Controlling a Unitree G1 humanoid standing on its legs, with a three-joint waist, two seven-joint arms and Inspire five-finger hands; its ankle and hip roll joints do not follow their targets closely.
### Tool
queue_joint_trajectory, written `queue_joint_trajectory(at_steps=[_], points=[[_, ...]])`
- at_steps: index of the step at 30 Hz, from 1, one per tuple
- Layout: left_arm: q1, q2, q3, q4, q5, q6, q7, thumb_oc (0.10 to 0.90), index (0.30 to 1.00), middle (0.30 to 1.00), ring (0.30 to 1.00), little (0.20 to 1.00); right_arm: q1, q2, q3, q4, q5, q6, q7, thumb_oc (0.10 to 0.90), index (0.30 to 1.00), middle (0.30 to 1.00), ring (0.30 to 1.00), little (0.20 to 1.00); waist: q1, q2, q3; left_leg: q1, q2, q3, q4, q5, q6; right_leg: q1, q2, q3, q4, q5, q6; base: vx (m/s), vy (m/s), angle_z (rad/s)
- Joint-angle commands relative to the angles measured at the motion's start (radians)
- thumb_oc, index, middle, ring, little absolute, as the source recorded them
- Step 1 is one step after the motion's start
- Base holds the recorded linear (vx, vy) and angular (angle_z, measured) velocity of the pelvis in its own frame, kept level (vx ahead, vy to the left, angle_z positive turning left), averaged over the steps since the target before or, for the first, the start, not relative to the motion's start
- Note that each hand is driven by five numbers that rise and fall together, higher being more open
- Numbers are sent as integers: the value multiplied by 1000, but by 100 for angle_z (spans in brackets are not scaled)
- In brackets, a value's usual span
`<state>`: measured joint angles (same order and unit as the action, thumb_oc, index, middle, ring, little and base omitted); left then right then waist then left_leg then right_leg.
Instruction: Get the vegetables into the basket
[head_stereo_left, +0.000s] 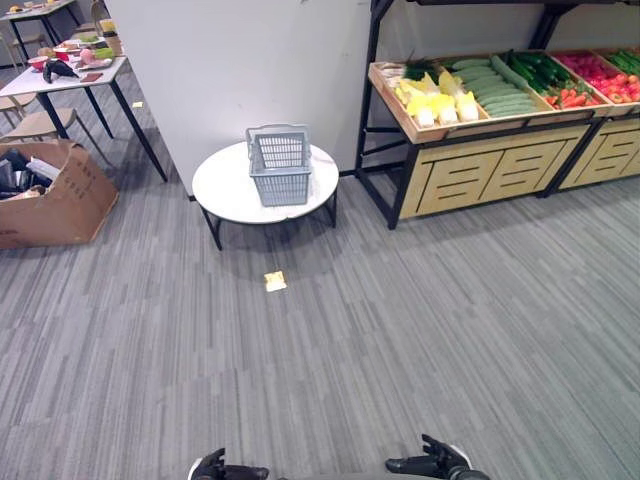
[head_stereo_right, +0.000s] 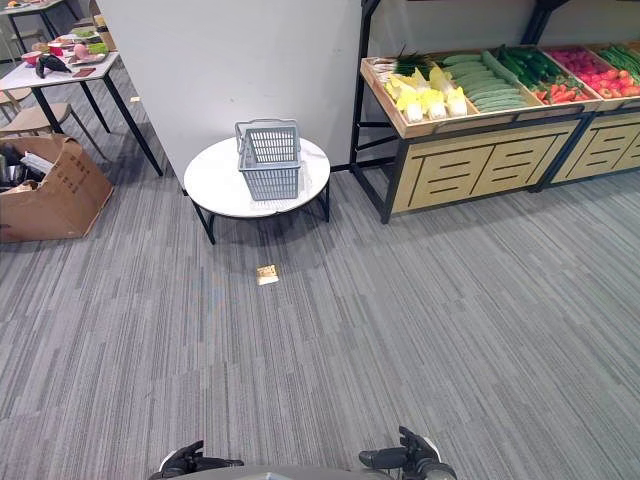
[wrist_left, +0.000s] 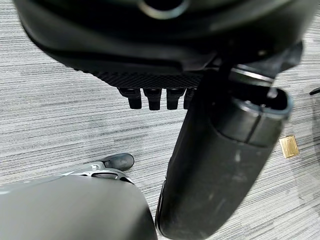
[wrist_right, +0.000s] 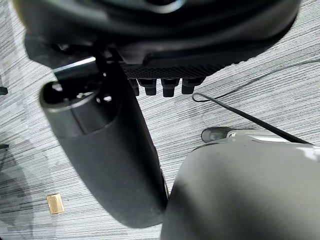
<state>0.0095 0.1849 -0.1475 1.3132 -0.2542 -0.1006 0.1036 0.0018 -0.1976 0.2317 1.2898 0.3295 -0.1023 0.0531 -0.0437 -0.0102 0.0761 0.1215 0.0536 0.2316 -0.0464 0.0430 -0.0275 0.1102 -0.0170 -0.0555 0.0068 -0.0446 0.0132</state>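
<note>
A grey plastic basket (head_stereo_left: 279, 165) stands upright on a low round white table (head_stereo_left: 228, 190) ahead of me. To its right, a wooden shelf stand (head_stereo_left: 480, 170) holds trays of vegetables: yellow-white cabbages (head_stereo_left: 437, 103), pale green cucumbers (head_stereo_left: 495, 90), dark green vegetables (head_stereo_left: 535, 70) and red ones (head_stereo_left: 600, 75). My left hand (head_stereo_left: 215, 468) and right hand (head_stereo_left: 435, 463) hang low at my sides, far from the table and shelf. In the wrist views the left hand's fingers (wrist_left: 150, 97) and the right hand's fingers (wrist_right: 162, 86) are relaxed and hold nothing.
A white wall block (head_stereo_left: 240, 70) rises behind the round table. An open cardboard box (head_stereo_left: 50, 195) sits on the floor at the left, with white tables (head_stereo_left: 70, 78) carrying small items behind it. A small yellow tag (head_stereo_left: 275, 282) lies on the grey carpet before the table.
</note>
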Motion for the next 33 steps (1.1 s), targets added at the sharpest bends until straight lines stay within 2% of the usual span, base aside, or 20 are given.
queue_joint_trajectory(at_steps=[1,15,26,30,33], points=[[-69,-82,2,18,10,-30,0,900,1000,1000,1000,1000,-68,55,41,33,-16,-28,2,900,1000,1000,1000,1000,-17,-25,27,31,42,-55,-41,-51,-51,6,-79,-29,-94,111,80,0,0,0],[-68,-72,11,21,10,-35,7,900,1000,1000,1000,1000,-70,49,52,13,-10,-35,15,900,1000,1000,1000,1000,-17,-24,36,31,48,-56,-41,-48,-55,7,-72,-32,-94,106,78,0,0,0],[-84,-64,23,12,-18,-36,4,900,1000,1000,1000,1000,-83,22,22,5,26,-37,7,900,1000,1000,1000,1000,-25,-26,50,33,62,-48,-41,-44,-59,3,-56,-22,-94,95,71,19,-20,-1],[-91,-46,27,4,-4,-39,-14,900,1000,1000,1000,1000,-84,7,34,-38,54,-40,61,900,1000,1000,1000,1000,-27,-33,70,20,69,-51,-41,-32,-62,-5,-47,-21,-94,96,61,10,-59,-2],[-112,-31,25,0,-3,-36,-7,900,1000,1000,1000,1000,-104,-9,26,-47,64,-47,47,900,1000,1000,1000,1000,-31,-36,101,1,82,-54,-41,-15,-65,-40,-35,-21,-62,91,48,-17,-88,-1]])
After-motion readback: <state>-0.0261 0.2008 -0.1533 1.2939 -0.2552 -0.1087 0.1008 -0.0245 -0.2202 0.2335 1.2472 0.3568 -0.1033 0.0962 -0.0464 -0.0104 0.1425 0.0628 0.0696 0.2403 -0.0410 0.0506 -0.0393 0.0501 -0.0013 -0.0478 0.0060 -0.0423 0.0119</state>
